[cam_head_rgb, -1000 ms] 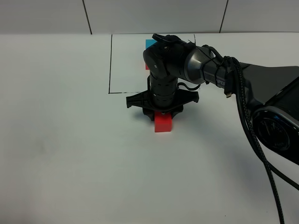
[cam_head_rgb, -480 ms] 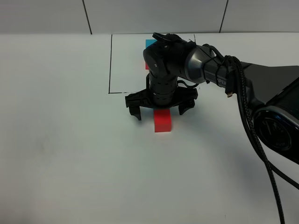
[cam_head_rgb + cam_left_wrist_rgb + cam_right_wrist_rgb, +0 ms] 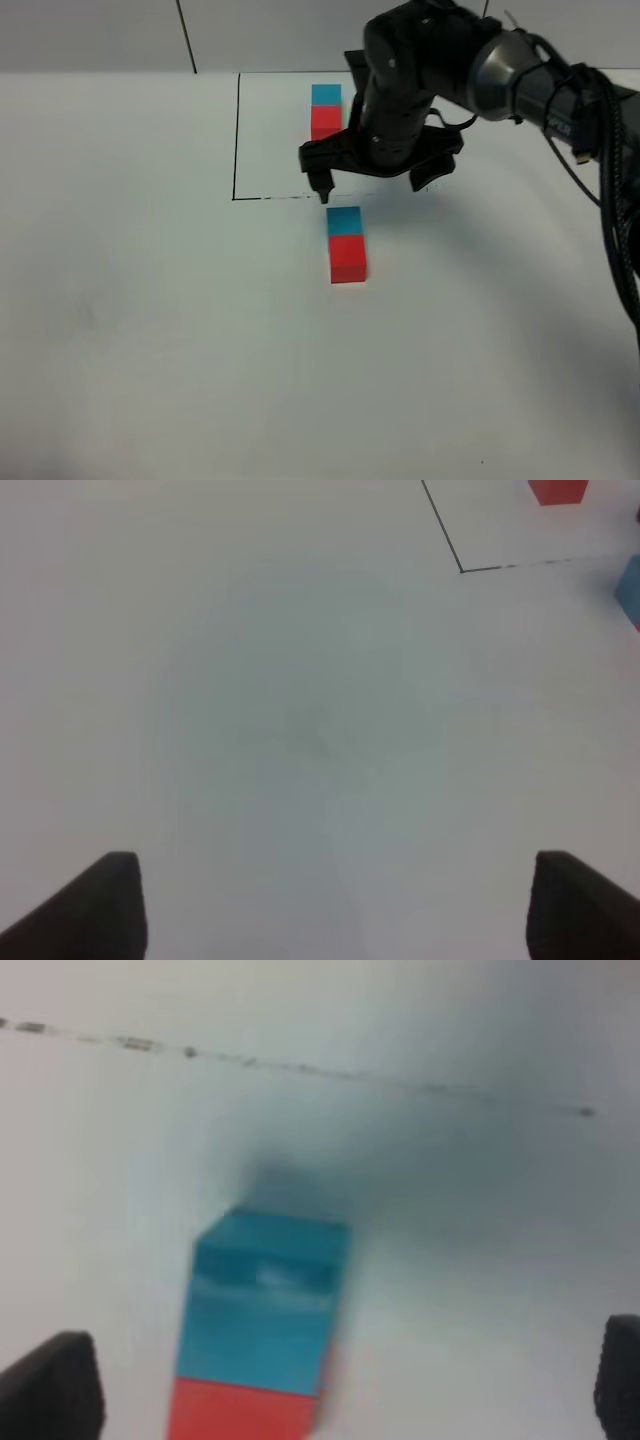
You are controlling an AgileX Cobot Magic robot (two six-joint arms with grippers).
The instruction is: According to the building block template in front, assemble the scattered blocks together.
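Scattered blocks, assembled: I see the cyan cube (image 3: 344, 221) and the red cube (image 3: 348, 258) joined face to face on the white table (image 3: 150, 300), cyan on the far side, red on the near side, just outside the near edge of the black drawn frame (image 3: 236, 140). The right wrist view shows the same pair, cyan cube (image 3: 268, 1300) touching red cube (image 3: 245, 1412), with the frame line (image 3: 300, 1068) beyond them. Inside the frame sits the building block template (image 3: 326, 108), cyan far and red near, in the same order. My right gripper (image 3: 378, 182) hangs above the frame's near edge, apart from the pair, fingers spread wide and holding nothing. My left gripper (image 3: 335, 905) shows only its two fingertips (image 3: 105, 905) set well apart over bare table, with nothing between them.
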